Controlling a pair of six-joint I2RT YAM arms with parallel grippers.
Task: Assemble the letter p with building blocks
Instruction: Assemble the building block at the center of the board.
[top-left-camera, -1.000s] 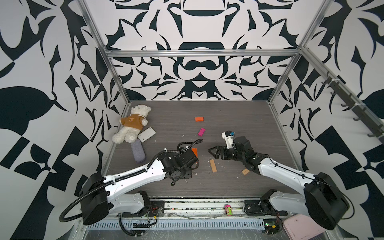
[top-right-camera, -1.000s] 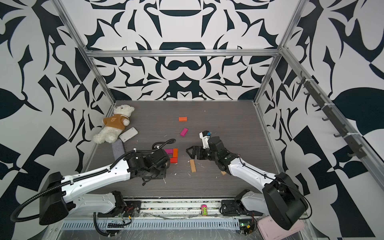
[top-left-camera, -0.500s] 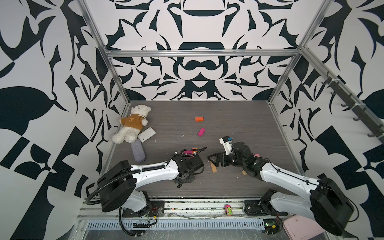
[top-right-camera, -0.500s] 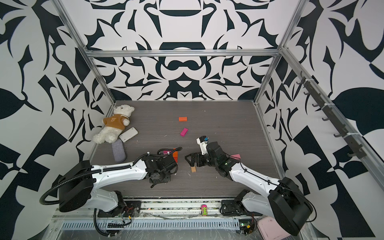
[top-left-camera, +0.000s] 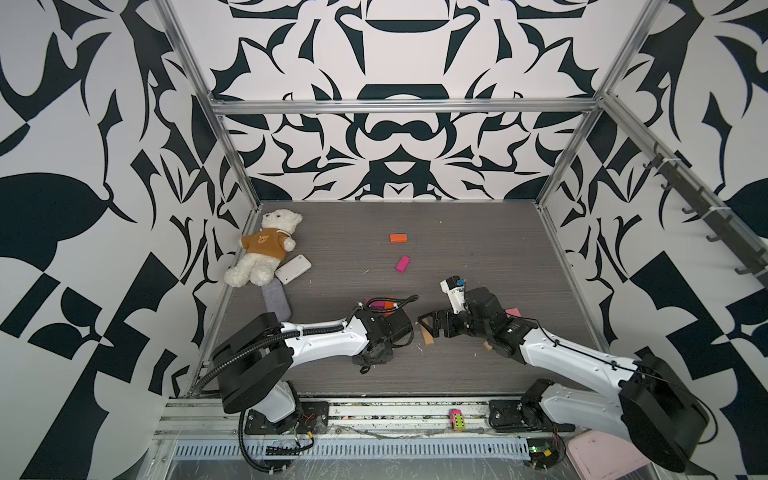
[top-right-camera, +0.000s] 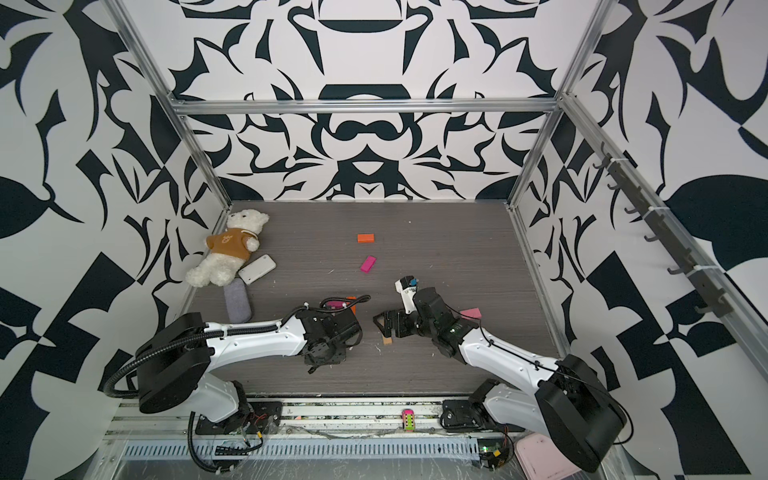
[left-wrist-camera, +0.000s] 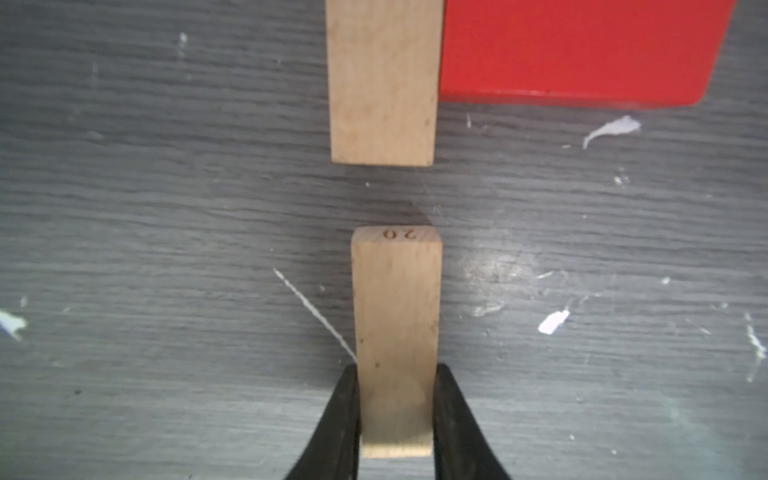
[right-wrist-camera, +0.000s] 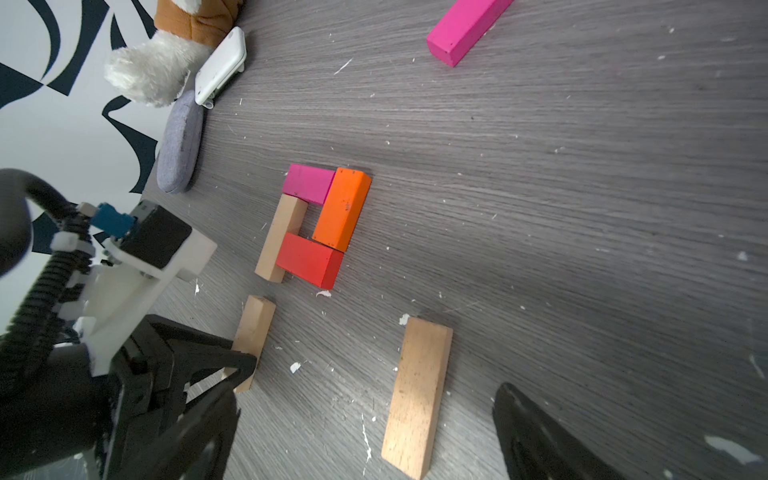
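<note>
My left gripper (left-wrist-camera: 395, 374) is clamped on a tan block (left-wrist-camera: 397, 316), held near the red block (left-wrist-camera: 573, 50) and in line with the second tan block (left-wrist-camera: 382, 83) touching it, while my right gripper (top-left-camera: 432, 326), also near the red block, stands open and empty.

Tan block (left-wrist-camera: 397, 324) between black jaws

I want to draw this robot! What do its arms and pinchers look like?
The left arm and right arm have smooth white shells and chunky black joints. A ribbed black hose runs along the left one. The left gripper and right gripper are black with pointed fingers.
</note>
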